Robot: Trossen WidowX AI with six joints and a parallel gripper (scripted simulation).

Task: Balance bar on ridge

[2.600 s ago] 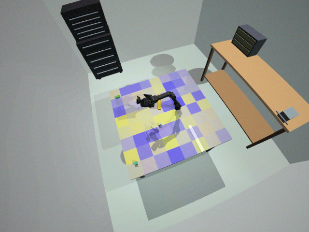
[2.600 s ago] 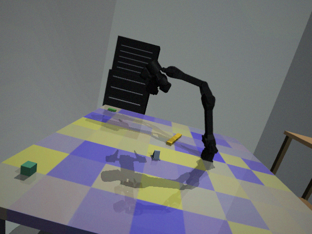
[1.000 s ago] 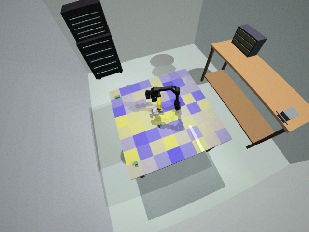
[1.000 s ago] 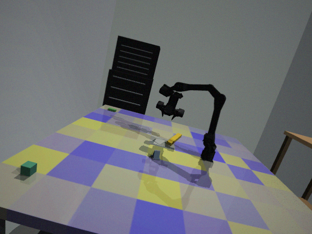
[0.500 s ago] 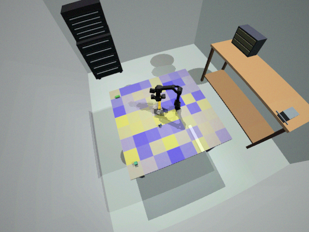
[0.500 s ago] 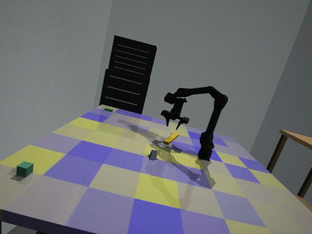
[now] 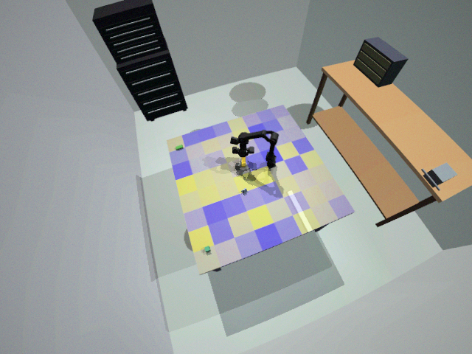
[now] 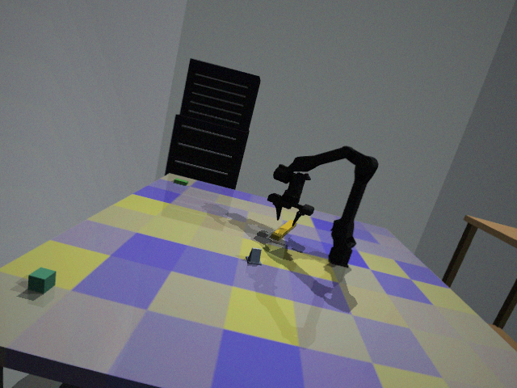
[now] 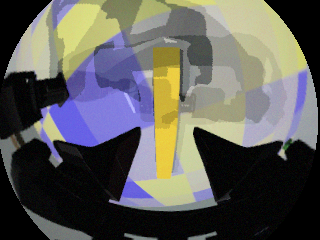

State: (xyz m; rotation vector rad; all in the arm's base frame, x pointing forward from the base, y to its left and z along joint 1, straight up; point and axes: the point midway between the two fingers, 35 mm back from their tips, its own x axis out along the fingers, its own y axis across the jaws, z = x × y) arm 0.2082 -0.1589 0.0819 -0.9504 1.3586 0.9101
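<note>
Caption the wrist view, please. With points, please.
Open gripper [image 7: 243, 154] [image 8: 286, 221] [image 9: 167, 130] above the yellow bar [image 7: 243, 162] [image 8: 283, 229] [image 9: 166, 100], which lies between its fingertips in view.

My arm stood right of centre in the exterior view, its base low, its upright link climbing to a high elbow, and its forearm reaching left from there. The wrist bent downward at the forearm's end. Below it I had the gripper pointing down, its two fingers parted with nothing between them. In the wrist view, the dark fingertips faced each other from lower left and lower right.
</note>
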